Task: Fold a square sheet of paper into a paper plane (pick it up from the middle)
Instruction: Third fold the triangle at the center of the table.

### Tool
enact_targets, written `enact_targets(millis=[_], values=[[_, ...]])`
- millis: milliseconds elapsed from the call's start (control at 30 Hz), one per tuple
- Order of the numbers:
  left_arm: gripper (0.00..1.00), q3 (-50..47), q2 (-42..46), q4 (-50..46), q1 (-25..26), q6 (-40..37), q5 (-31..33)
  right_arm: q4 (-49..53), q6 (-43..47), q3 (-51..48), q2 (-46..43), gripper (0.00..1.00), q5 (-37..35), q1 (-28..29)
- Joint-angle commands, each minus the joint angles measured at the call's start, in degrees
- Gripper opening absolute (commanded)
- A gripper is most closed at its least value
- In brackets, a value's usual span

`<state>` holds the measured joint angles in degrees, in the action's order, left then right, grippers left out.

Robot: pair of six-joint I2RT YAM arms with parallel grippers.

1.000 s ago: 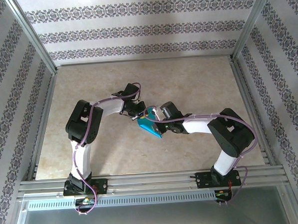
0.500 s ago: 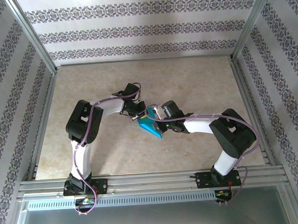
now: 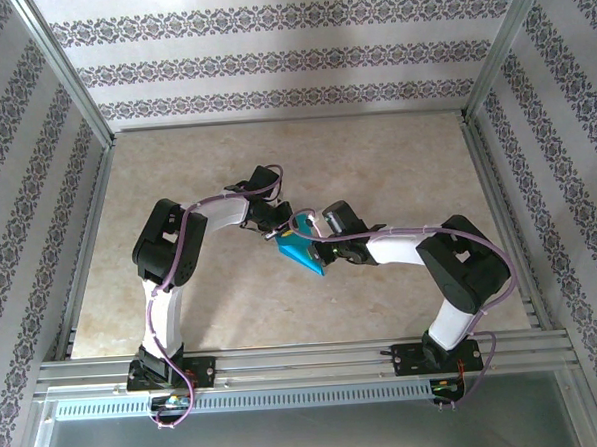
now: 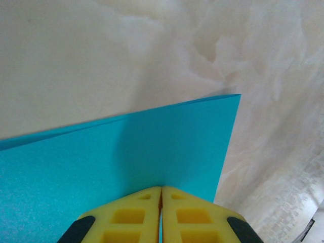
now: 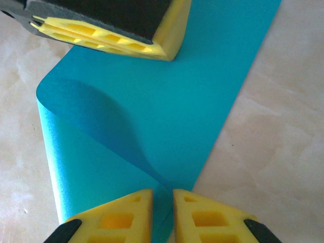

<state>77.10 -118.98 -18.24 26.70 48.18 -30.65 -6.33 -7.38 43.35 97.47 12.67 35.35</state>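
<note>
**A:** Start closest in, on the left wrist view. How do the jaws stand?

**B:** The left gripper point(image 4: 161, 190) sits at bottom centre. Its yellow fingers are pressed together, resting on top of the square sheet of paper point(image 4: 126, 157). The teal sheet spreads up and to the left from there. Its corner ends right of centre, over the marbled table point(image 4: 152, 45).

**A:** And on the right wrist view?

**B:** The right gripper point(image 5: 162, 192) is at the bottom edge, part open over the sheet with a narrow slit between its fingers. A curled flap runs down into that slit and bows up toward the left of the frame. The flat part stretches on to the top, where the left gripper's fingers point(image 5: 101, 33) rest on top of the sheet at upper left.

**A:** And from above?

**B:** The two grippers meet just below the centre of the frame with the sheet between them, one corner pointing to the lower right. I cannot tell whether it touches the table. Farthest back, the patterned wall point(image 3: 290, 59) runs across the top.
</note>
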Motion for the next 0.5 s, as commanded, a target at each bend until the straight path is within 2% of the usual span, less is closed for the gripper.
enact_targets(millis=[0,467], values=[[0.1,-0.5,-3.1,-4.1,1.2,-1.2,1.2,0.6,0.0,1.4,0.9,0.19,-1.1,-0.6],[0.09,-0.4,-3.5,-4.2,1.3,-1.2,1.0,1.1,0.0,2.1,1.1,0.19,-2.2,-0.6]])
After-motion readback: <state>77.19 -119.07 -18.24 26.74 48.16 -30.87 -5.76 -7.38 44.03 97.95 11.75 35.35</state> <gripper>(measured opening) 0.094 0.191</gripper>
